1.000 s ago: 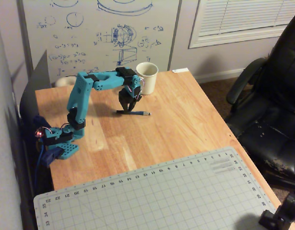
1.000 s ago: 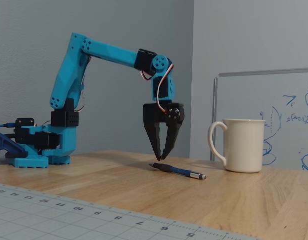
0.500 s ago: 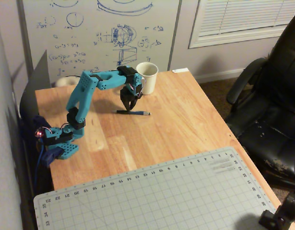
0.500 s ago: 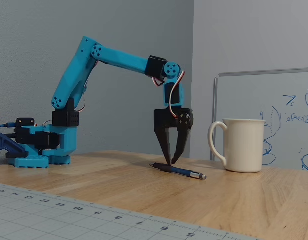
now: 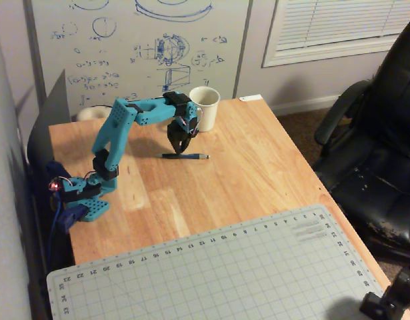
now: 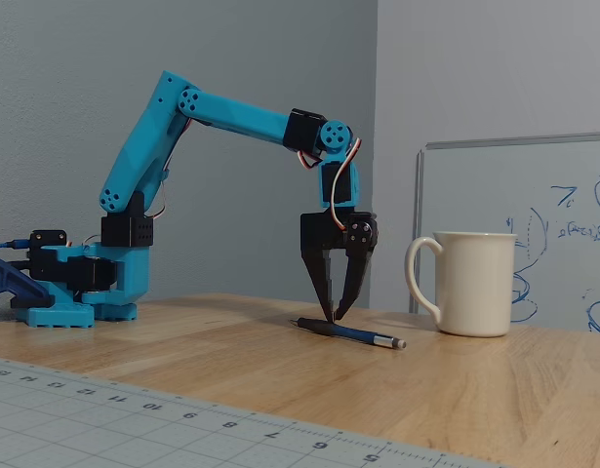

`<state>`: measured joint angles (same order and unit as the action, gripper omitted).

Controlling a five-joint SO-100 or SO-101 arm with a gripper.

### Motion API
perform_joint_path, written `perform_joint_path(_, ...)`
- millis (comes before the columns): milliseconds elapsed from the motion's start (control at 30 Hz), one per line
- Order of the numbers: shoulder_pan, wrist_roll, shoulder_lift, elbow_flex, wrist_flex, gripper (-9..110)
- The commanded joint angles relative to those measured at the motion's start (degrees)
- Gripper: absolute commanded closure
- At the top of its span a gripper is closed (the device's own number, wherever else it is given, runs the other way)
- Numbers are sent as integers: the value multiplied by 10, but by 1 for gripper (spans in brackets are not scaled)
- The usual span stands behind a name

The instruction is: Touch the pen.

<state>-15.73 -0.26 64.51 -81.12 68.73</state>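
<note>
— Where are the fingers (image 6: 333, 318) right now?

— Pointing straight down over the wooden desk (image 6: 495, 385), at the end of the blue arm (image 6: 231, 112). In the fixed view the two black tips come nearly together, with only a narrow gap showing higher up between them. They have hold of nothing.

— And the pen (image 6: 350, 333)?

— Lying flat on the desk directly beneath the fingertips. The tips sit on or right at its dark barrel, close to its near-arm end; whether they truly press on it I cannot tell. The silvery end points away from the fingers, toward the white mug (image 6: 470, 283).

— Does the overhead view agree?

— Yes. There the fingers (image 5: 180, 151) hang over the pen (image 5: 185, 157), which stretches out to the right of them. The mug (image 5: 205, 108) stands just behind the fingers, apart from the pen. A grey cutting mat (image 5: 211, 273) lies well in front of the fingers, at the desk's near edge.
</note>
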Motion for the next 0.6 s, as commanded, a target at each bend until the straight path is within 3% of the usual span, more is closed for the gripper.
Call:
perform_joint_path(0, 1, -3, 8, 37, -7, 101)
perform_joint_path(567, -5, 4, 7, 36, -6, 101)
